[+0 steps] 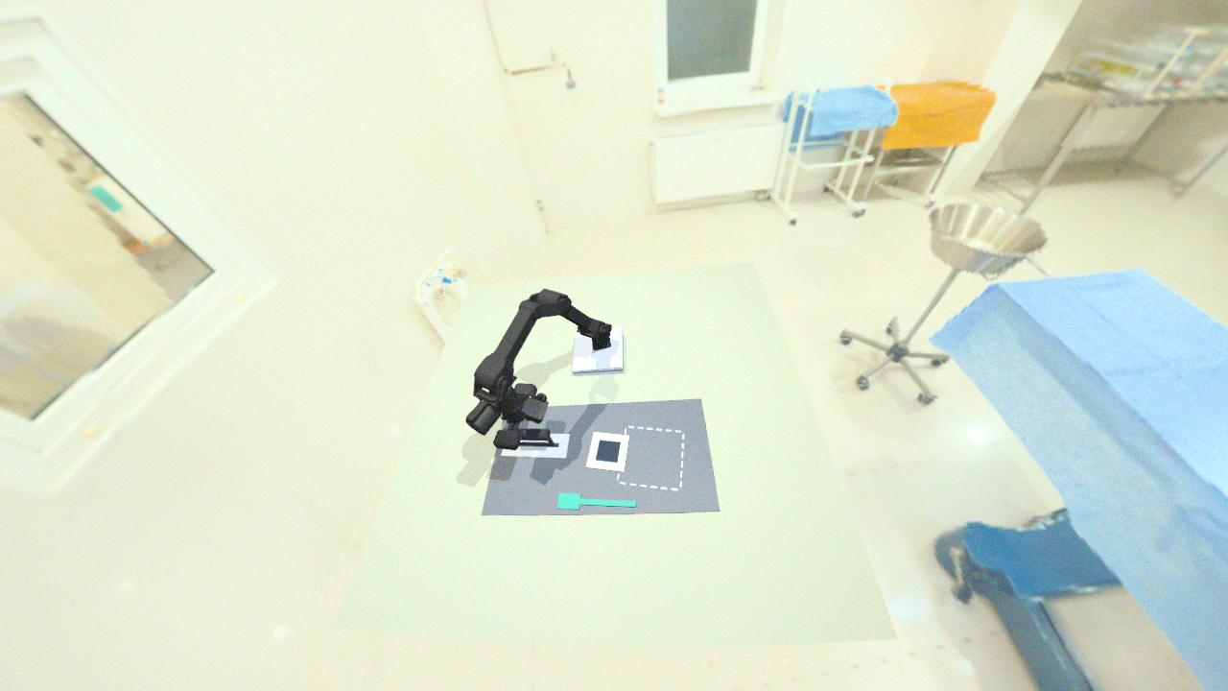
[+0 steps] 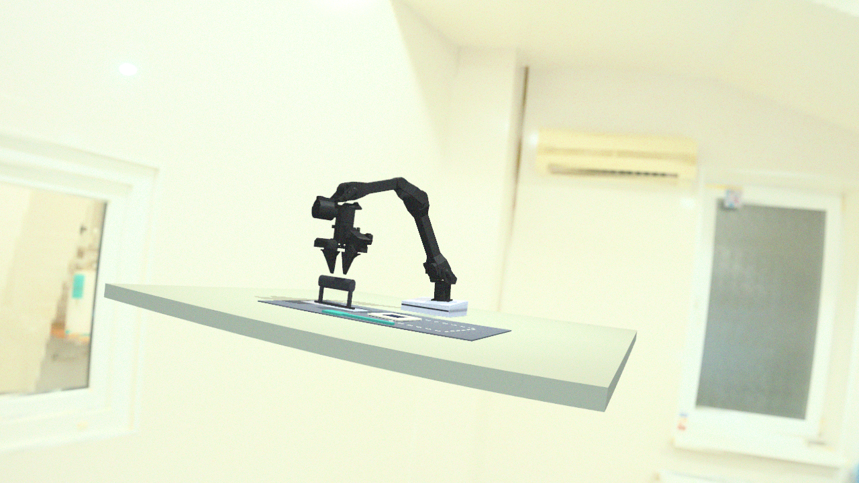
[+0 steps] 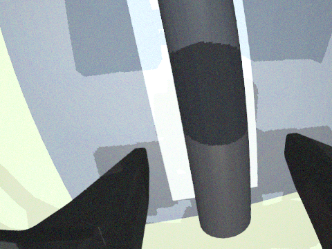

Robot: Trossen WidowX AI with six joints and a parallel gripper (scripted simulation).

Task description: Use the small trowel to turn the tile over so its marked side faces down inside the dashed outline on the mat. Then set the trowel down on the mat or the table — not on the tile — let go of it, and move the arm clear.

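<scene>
1. The jaws hang open and empty, directly above the trowel.
2. Its rigid cylindrical handle looks light but slick; grip mid-handle.
3. The tile lies well aside, marked side up.

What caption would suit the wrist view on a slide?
Open end effector hovering above the trowel's dark cylindrical handle, fingers apart on either side, touching nothing.
</scene>
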